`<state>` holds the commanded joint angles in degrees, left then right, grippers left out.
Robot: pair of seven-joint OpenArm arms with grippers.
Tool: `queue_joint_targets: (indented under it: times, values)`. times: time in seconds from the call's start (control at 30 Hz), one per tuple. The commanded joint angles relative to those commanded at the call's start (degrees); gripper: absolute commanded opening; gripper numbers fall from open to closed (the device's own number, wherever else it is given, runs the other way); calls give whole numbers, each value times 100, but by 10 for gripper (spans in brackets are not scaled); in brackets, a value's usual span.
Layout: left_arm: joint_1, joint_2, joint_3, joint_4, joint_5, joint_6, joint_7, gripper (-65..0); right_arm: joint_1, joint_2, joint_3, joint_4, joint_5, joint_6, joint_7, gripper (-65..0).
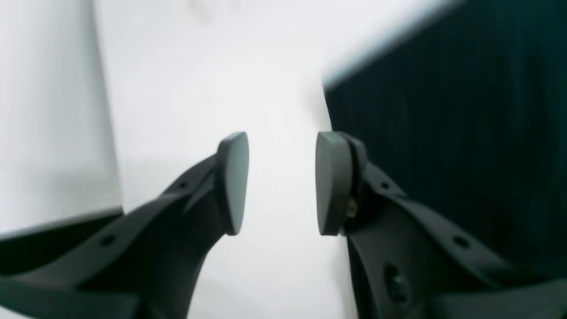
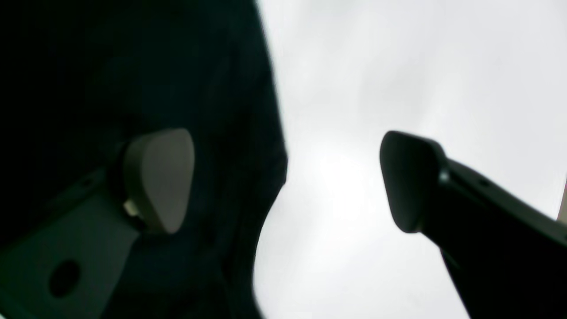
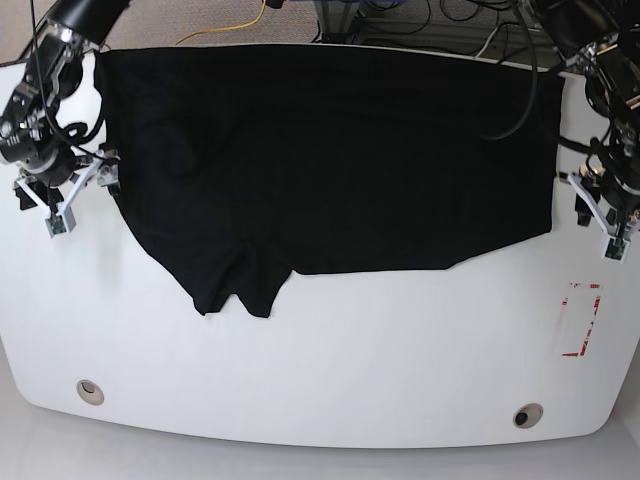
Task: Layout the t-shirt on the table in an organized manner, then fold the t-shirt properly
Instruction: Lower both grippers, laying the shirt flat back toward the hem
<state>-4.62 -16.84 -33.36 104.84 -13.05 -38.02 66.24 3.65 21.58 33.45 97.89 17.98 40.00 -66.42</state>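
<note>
No readable writing or brand marks on any item. T-shirt: plain black, no print, spread wide over far half of tabletop, near hem uneven with a rumpled flap hanging at lower left. Tabletop: glossy white, two round grommet holes, red tape outline near right edge. Left claw: released, fingers apart, beside shirt edge. Right claw: released, one pad over black cloth, other over bare white.
</note>
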Motion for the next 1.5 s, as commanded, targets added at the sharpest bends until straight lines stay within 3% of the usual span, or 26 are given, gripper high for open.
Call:
queue_joint_targets:
  times: [0.27,0.5,0.7,0.93,1.5]
  values:
    - [-835,0,18,-1143,0,387,-114,-418,1266,-220,-598,-1380,-941,0,782,0]
    - [-1169,-26,26,-2303,0,466,-870,-418,1934,-229,-985,-2681,-1011,0,1371,0]
    - [-1284,-79,62,-3165,0,695,-1459,-418,2303,-220,-1090,-3578,-1002,0,1811,0]
    - [-1275,-202,440,-3771,-9,747,-2004,-418,2312,-273,-1099,-3622,-1002,0,1820,0]
    - [-1635,-53,448,-5020,-44,721,-2251,-418,2057,-334,-1090,-3305,-993,0,1802,0]
